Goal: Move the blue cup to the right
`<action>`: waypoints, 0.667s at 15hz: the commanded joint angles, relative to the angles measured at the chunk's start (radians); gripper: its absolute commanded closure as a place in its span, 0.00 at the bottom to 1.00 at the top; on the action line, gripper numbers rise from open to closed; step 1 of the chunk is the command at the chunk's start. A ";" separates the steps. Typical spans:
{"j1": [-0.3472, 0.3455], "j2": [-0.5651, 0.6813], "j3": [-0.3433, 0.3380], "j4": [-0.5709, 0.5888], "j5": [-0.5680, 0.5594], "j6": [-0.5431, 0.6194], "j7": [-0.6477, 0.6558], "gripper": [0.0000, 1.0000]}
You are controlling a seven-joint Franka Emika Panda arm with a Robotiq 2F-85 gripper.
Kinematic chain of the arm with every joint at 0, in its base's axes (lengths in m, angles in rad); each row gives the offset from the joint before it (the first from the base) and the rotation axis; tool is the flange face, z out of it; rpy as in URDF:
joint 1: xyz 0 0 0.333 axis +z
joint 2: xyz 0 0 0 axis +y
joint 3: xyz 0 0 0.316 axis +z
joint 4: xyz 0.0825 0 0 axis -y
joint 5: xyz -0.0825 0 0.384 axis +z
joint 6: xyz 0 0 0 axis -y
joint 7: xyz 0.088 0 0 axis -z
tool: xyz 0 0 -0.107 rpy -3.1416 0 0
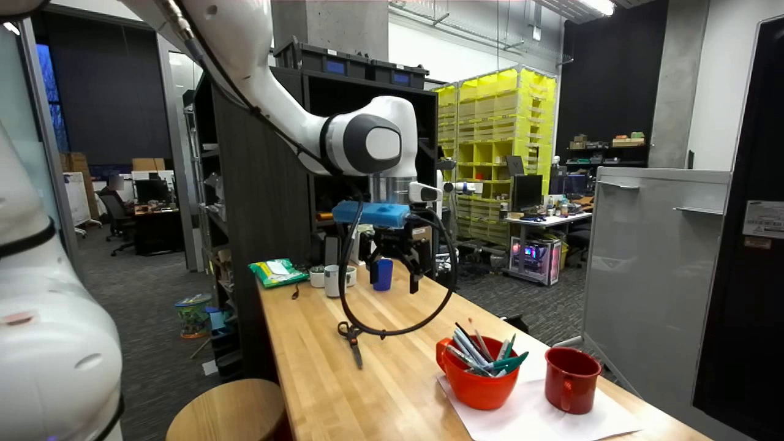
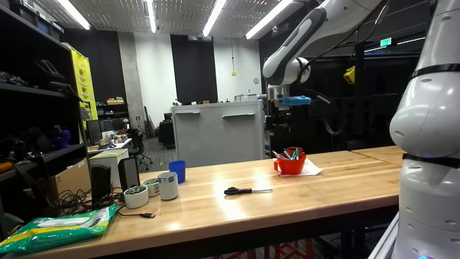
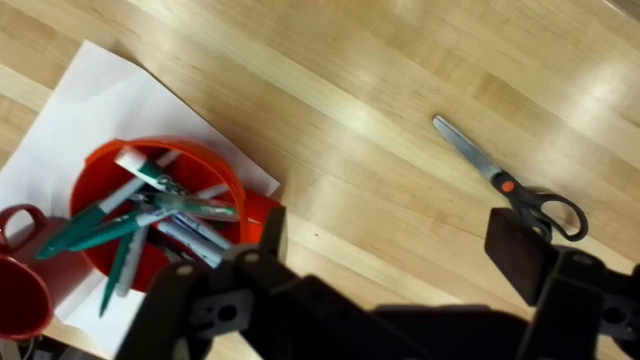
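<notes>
The blue cup [image 1: 383,275] stands upright on the wooden table, at the far end beside a grey-white cup, in an exterior view. It also shows in an exterior view [image 2: 180,170], partly behind the grey-white cup. It is out of view in the wrist view. My gripper [image 1: 394,279] is open and empty, pointing down, well above the table. In an exterior view the gripper [image 2: 277,125] hangs high near the red bowl, far from the blue cup. In the wrist view the open fingers [image 3: 395,245] have only bare tabletop between them.
An orange-red bowl of pens [image 1: 481,389] and a red cup [image 1: 572,380] are on white paper. Scissors [image 2: 248,191] lie mid-table. Near the blue cup are a grey-white cup [image 2: 168,186], potted plants [image 2: 136,197], a cable, and a green packet [image 2: 68,226]. A dark shelf [image 1: 263,177] stands beyond.
</notes>
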 commanded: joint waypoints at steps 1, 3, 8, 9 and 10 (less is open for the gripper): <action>0.056 0.148 0.078 0.149 0.011 -0.039 0.062 0.00; 0.084 0.235 0.119 0.237 0.008 -0.036 0.122 0.00; 0.111 0.317 0.155 0.323 0.002 -0.005 0.213 0.00; 0.117 0.344 0.158 0.354 0.002 -0.006 0.223 0.00; 0.117 0.352 0.158 0.355 0.002 -0.005 0.222 0.00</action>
